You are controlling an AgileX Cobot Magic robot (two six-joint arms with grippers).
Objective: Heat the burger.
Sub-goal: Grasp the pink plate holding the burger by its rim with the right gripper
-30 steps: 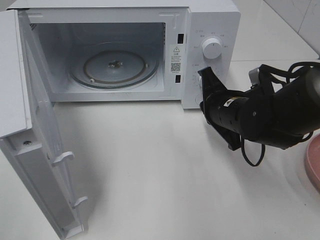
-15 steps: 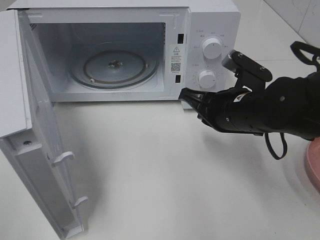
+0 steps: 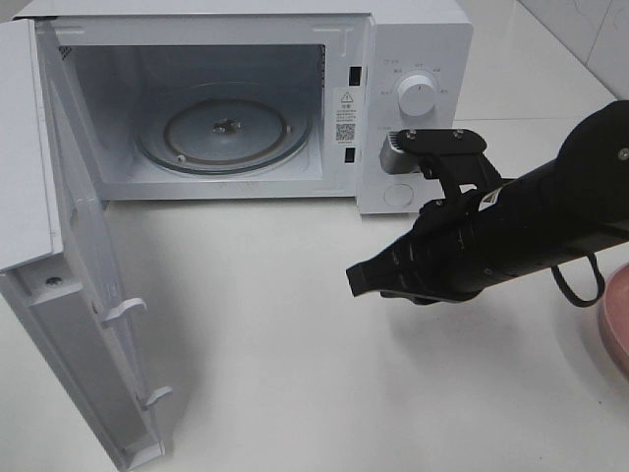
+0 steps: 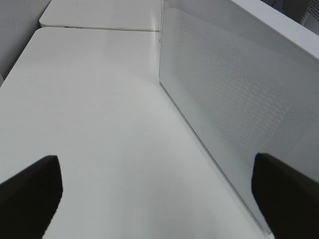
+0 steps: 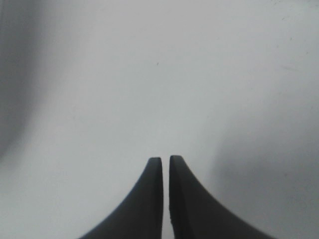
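Found the right tool (image 3: 356, 280) closed to a hairline slit and gripping nothing. Hung low over bare table (image 3: 295, 374) in front of the microwave (image 3: 423, 39), tip aimed toward the door side. Found the left tool (image 4: 158, 194) spread wide and likewise empty, parked just beside the outer, perforated face of the swung-open door (image 4: 234, 94); could not spot it in the high view.

Saw no burger in any view, neither in the cavity nor on the table. Noted only a sliver of pink plate (image 3: 617, 320) at the right edge, its contents cut off.

Judged the step in hand as the fetch: door open, glass turntable (image 3: 224, 128) bare, nothing loaded. Judged that the next move called for a swing of the right arm toward that plate, jaws parted before any descent.

Counted plenty of free table between door and arm. Marked the door's lower edge and its handle hooks (image 3: 126, 311) on the left, the control knob (image 3: 417, 95) close behind the wrist, and the plate rim as the edges to avoid.
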